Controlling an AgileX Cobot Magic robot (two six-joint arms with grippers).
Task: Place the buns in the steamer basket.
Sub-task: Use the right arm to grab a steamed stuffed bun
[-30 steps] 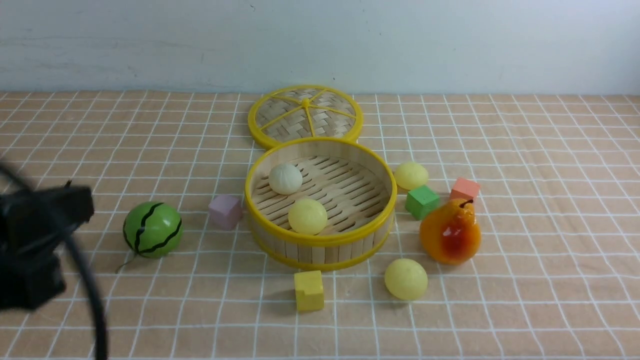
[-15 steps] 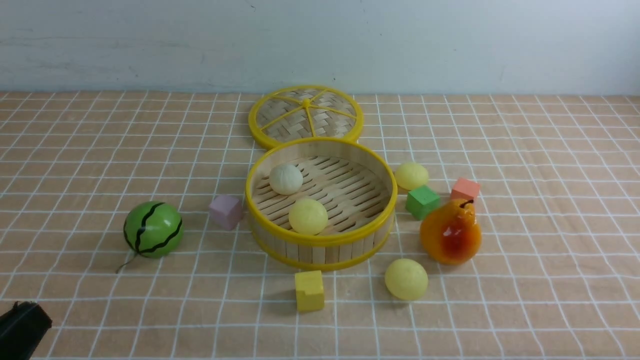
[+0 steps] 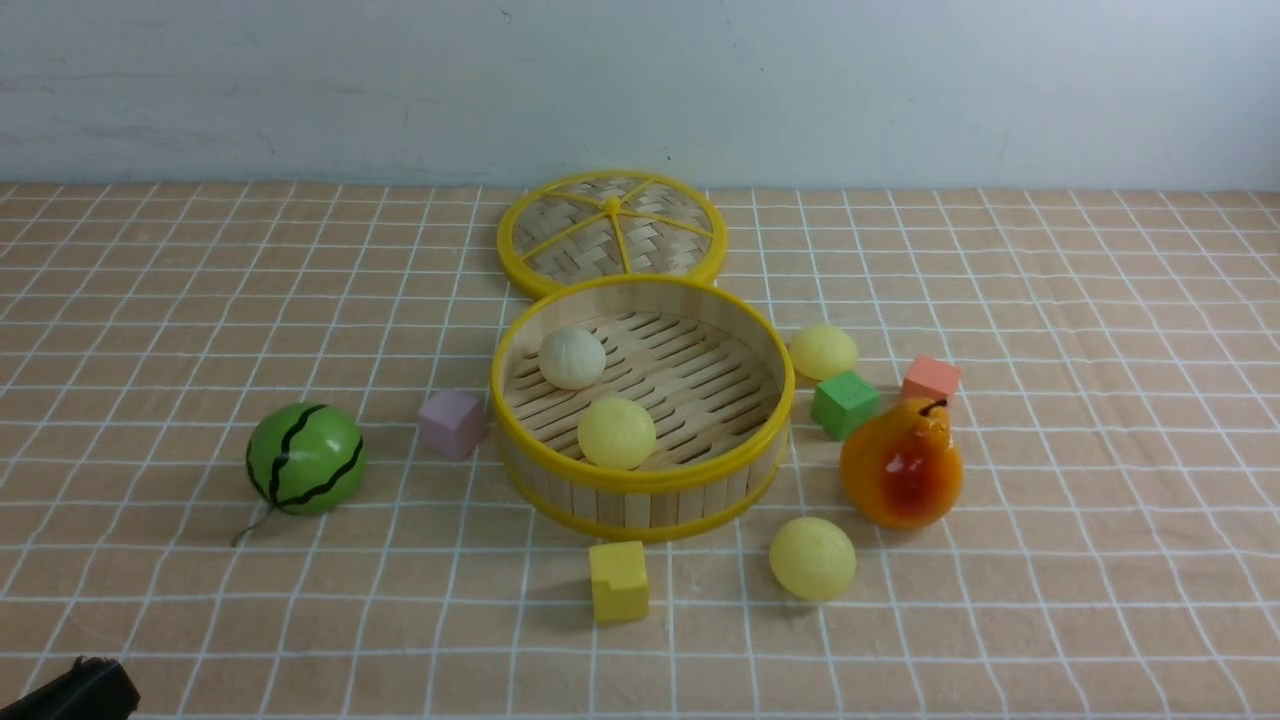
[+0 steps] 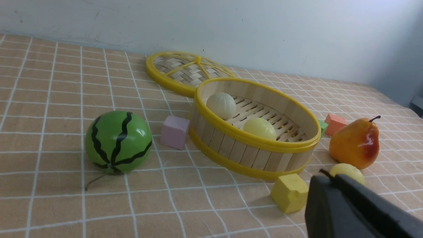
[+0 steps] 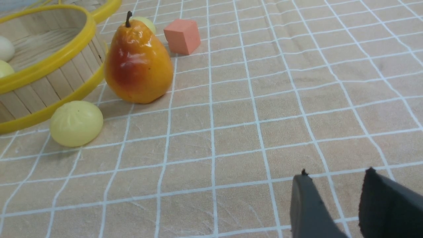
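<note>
No lettering, label, brand name, number or sign can be read in any view. The only markings are black wavy stripes on the green watermelon toy (image 3: 306,458) and white grid lines on the tan cloth (image 3: 1100,420) that everything stands on.

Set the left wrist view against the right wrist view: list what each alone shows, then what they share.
Left wrist only: watermelon toy, purple cube, yellow cube, shut left claw. Right wrist only: open right claw, far bun behind the pear. Both: steamer basket holding an off-white bun and a yellow bun, pear, salmon cube, near bun.
</note>
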